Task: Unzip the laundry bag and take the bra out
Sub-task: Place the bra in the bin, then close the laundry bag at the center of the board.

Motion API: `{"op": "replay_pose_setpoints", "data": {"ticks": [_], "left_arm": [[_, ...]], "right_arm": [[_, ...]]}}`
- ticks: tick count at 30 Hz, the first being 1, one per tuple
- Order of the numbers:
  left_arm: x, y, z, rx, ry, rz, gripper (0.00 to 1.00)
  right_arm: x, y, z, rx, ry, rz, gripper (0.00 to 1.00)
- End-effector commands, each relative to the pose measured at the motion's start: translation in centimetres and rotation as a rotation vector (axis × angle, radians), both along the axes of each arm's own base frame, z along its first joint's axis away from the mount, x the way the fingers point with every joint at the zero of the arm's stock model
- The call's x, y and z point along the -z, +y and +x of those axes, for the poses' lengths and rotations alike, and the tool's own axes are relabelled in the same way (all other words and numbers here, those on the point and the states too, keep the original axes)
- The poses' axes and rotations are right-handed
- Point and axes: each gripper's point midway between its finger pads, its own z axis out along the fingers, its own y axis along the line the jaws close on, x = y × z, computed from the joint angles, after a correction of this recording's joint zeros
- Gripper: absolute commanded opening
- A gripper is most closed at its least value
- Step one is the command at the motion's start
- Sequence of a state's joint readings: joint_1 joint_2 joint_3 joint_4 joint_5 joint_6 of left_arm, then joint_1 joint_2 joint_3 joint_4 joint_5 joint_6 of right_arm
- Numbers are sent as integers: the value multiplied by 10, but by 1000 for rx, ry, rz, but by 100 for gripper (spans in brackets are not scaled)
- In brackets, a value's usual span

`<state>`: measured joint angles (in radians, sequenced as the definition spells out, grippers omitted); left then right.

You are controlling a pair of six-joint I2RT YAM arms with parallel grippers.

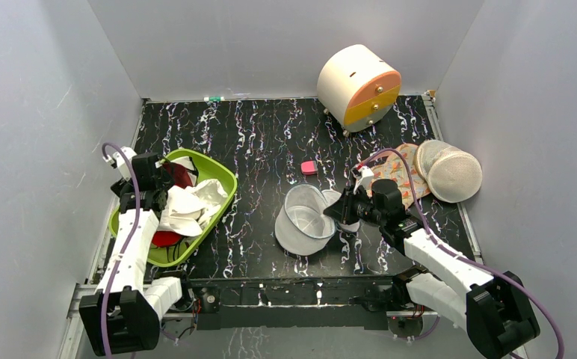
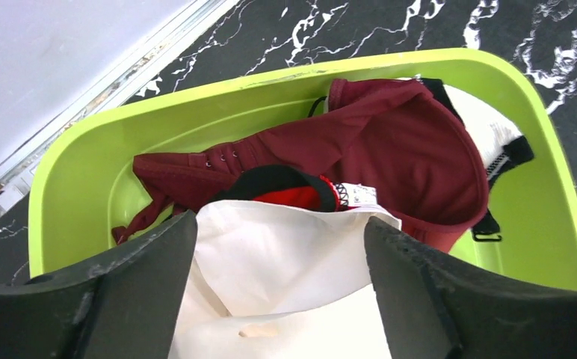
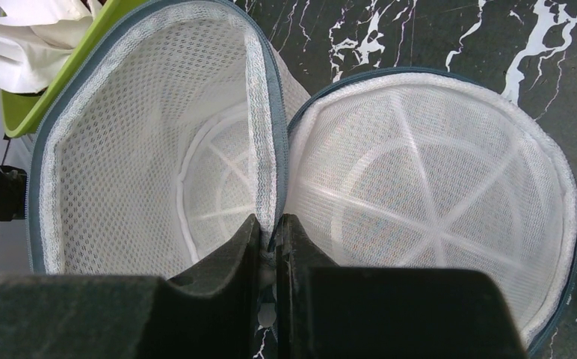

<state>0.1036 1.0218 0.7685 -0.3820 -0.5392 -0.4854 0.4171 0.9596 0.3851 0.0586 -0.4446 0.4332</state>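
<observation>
Treat the laundry bag [image 1: 304, 221], splayed open on the table [image 1: 270, 142], as light floppy mesh best pinched at its zip rim, and the bra [image 2: 293, 197], white and on top of the maroon garment [image 2: 390, 142] in the green bin [image 2: 84, 164], as soft, snag-prone cloth. Note the right gripper [image 3: 269, 239] clamped on the bag's rim, the left gripper [image 2: 279, 224] spread wide over the bin, holding nothing.

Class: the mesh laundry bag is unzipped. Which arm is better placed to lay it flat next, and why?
Right. The right gripper is shut on the laundry bag at the rim where its two halves meet. The left gripper hangs open over the green bin, well away from the bag.
</observation>
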Motion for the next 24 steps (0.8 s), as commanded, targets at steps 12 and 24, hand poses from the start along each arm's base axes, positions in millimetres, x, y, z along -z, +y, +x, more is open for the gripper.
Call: {"op": "replay_pose_setpoints", "data": {"ticks": [12,24], "left_arm": [[-72,-41,12,280,-326,-47,99],[-92,-109,27,658,-450,-133,98]], "right_arm": [[-55,15,16,9,-93,130,0],[-94,23,50,82,-142,199,0]]}}
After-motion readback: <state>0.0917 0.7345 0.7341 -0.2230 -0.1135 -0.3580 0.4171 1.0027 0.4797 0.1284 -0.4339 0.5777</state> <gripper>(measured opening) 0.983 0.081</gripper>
